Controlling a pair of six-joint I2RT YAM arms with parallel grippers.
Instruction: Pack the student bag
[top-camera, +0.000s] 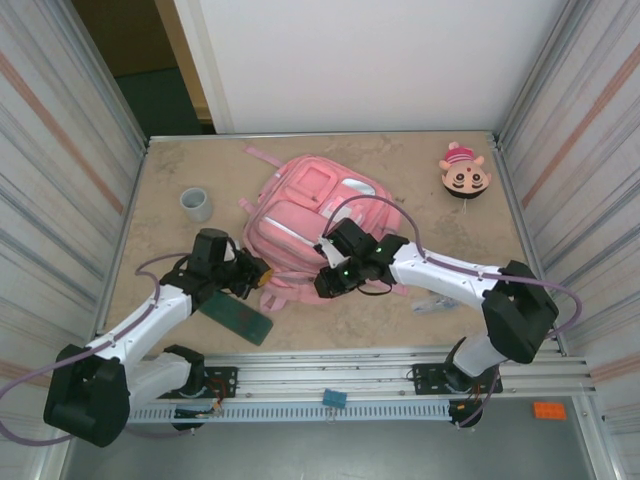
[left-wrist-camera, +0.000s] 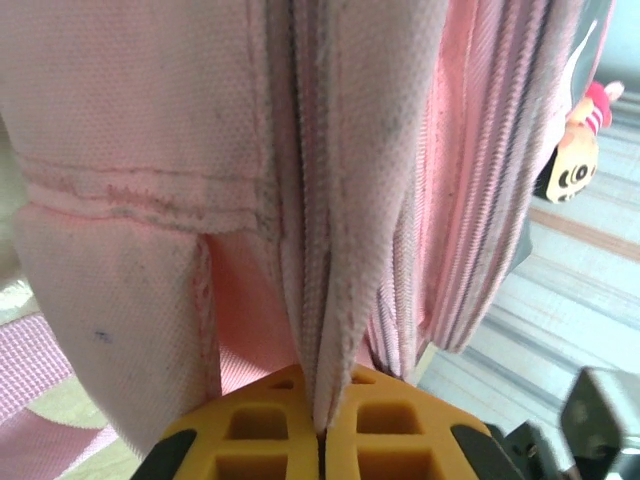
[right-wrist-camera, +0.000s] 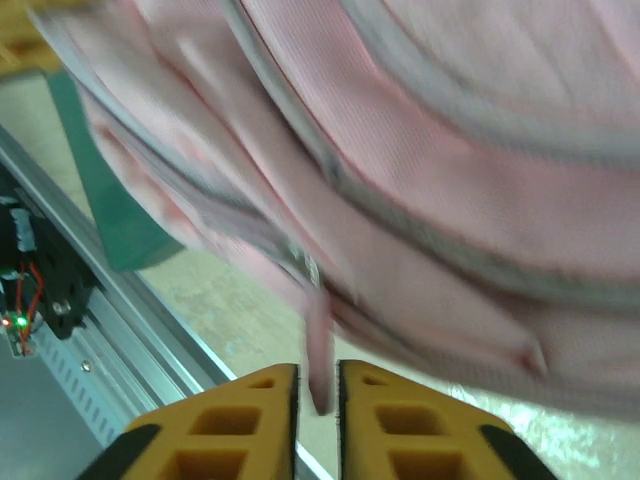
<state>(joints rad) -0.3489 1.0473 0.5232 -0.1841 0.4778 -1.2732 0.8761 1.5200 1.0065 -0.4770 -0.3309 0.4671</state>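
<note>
The student bag (top-camera: 310, 215) lies mid-table, front pockets up. The left gripper (top-camera: 258, 272) is clamped tight on a fabric fold at its near-left edge. The right gripper (top-camera: 328, 283), at the near edge, stands slightly parted around a pink tab (right-wrist-camera: 317, 350).

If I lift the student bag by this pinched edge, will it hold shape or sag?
Likely floppy: the student bag is soft woven fabric, and the fold in the left gripper creases thin between the shut jaws. It will probably sag and drag rather than rise whole, since most of it lies spread on the table.
</note>
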